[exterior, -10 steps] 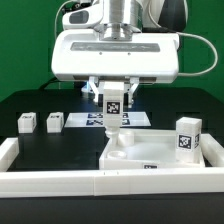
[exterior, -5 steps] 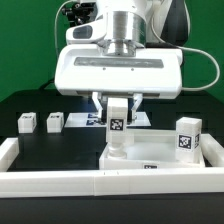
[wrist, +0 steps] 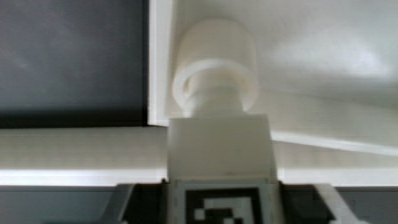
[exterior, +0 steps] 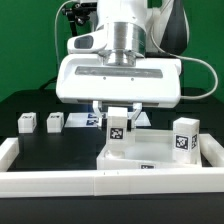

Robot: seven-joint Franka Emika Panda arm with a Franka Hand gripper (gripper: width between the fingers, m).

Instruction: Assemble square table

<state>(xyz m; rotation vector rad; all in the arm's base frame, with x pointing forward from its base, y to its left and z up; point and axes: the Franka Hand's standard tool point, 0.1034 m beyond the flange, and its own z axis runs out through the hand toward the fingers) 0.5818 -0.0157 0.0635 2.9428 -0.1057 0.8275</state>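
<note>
Firmly closed partway, the gripper [exterior: 118, 112] clamps 1 tagged leg [exterior: 118, 132] upright, its lower end at a corner socket of the square top [exterior: 160, 158], on the exterior view's left. Another leg [exterior: 187, 138] stands at the top's opposite edge. 2 loose legs [exterior: 27, 123] [exterior: 55, 122] sit near the table's [exterior: 60, 145] left edge.

The arm [exterior: 120, 25] was cut off by the upper edge of the exterior view. There the held leg [exterior: 117, 128] and the gripper [exterior: 117, 111] concealed the middle of the marker board [exterior: 88, 120], and the leg covered the inner faces of the jaws. In the wrist view the leg's tag [wrist: 222, 208] ran off the picture's edge. Its far end, over the table top [wrist: 329, 50], was blurred, so contact with the corner socket [wrist: 214, 78] could not be determined. Tag patterns on the leftmost leg [exterior: 26, 122] and the leg beside it [exterior: 54, 122] were too small to read.
</note>
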